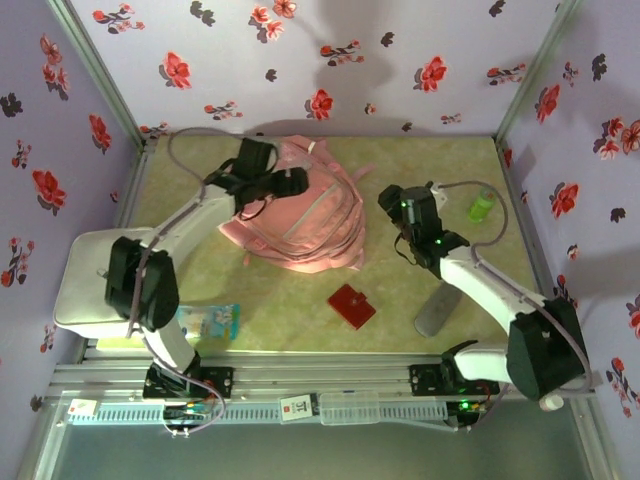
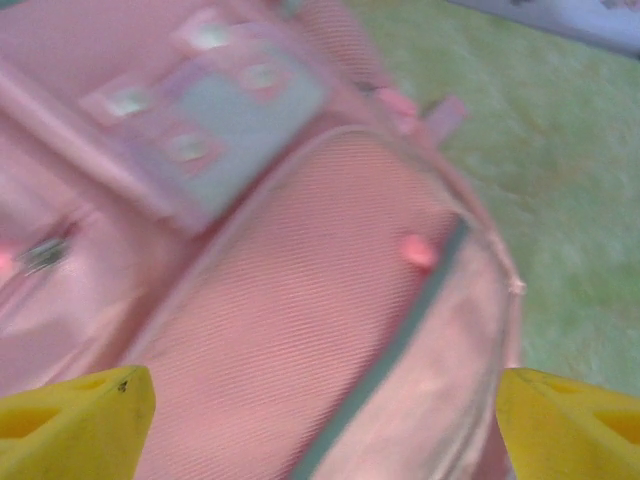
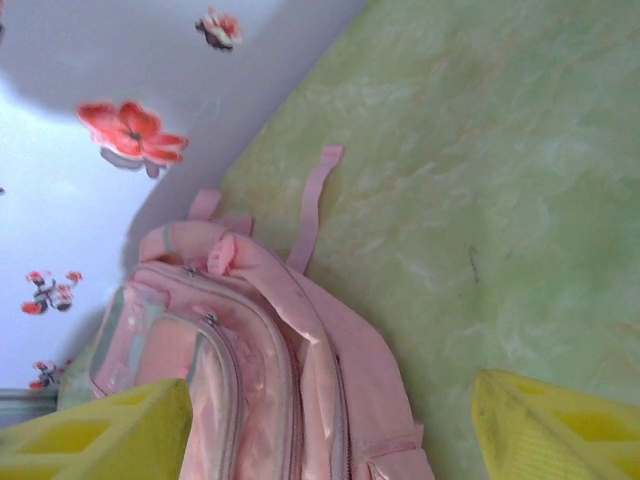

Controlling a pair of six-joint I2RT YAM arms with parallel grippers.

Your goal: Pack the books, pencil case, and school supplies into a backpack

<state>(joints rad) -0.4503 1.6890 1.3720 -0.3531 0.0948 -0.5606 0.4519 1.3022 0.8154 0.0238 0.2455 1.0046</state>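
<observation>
**A:** Which step do we reckon we're at?

**B:** Getting the bag ready, we'd say. The backpack lies flat toward the far edge of the bench, a little left of the middle. The loose things are out on the bench, so none of those is packed yet.

**A:** And our pincers?

**B:** Both spread wide and holding nothing. The left pincer hovers over the backpack's front pocket, with the pink fabric directly under its gap. We can't tell whether it touches. The right pincer sits just beside the bag's right flank, over bare bench, with the bag's edge near one finger.

**A:** Where are the things we have to pack?

**B:** The red square piece is near the middle of the near edge, and the grey pouch is to its right. The blue packet is toward the near left corner, under the left arm.

**A:** So what comes next?

**B:** We judge the bag needs a mouth held open. Whether the zip is undone we cannot make out, because the left wrist view is blurred. One pincer should close on a zip pull or flap edge, and the other can then fetch an item.
</observation>
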